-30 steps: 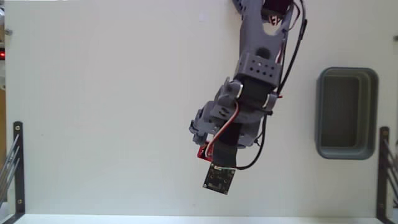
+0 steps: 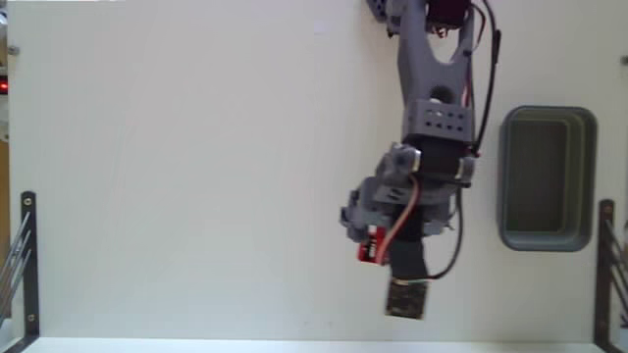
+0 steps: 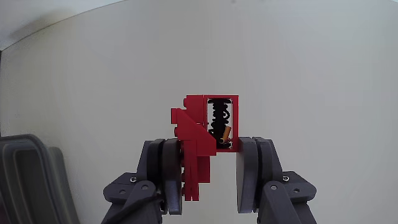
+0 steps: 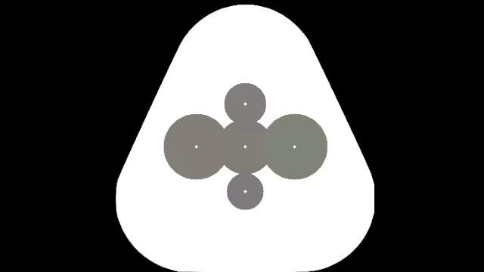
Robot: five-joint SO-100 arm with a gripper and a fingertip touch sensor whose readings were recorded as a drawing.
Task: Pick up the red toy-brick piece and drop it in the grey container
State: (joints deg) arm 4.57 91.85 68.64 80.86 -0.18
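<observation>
In the wrist view my gripper (image 3: 208, 149) is shut on the red toy-brick piece (image 3: 199, 127), a stepped red piece with a black coil in its open frame, held above the white table. From the fixed view only a small patch of that red piece (image 2: 370, 247) shows at the lower left of the grey gripper, which is in plain sight. The grey container (image 2: 546, 176) sits on the right of the fixed view, to the right of the arm, its dark inside showing nothing. A corner of the container (image 3: 31, 180) also appears at the lower left of the wrist view.
Black metal brackets (image 2: 22, 255) stand at the lower left and lower right (image 2: 610, 265) edges of the table in the fixed view. The arm's base (image 2: 422, 15) sits at the top centre. White tabletop (image 2: 177, 176) spreads out left of the arm.
The arm has swung to the right toward the container, carrying the red piece with it. The container has not moved.
</observation>
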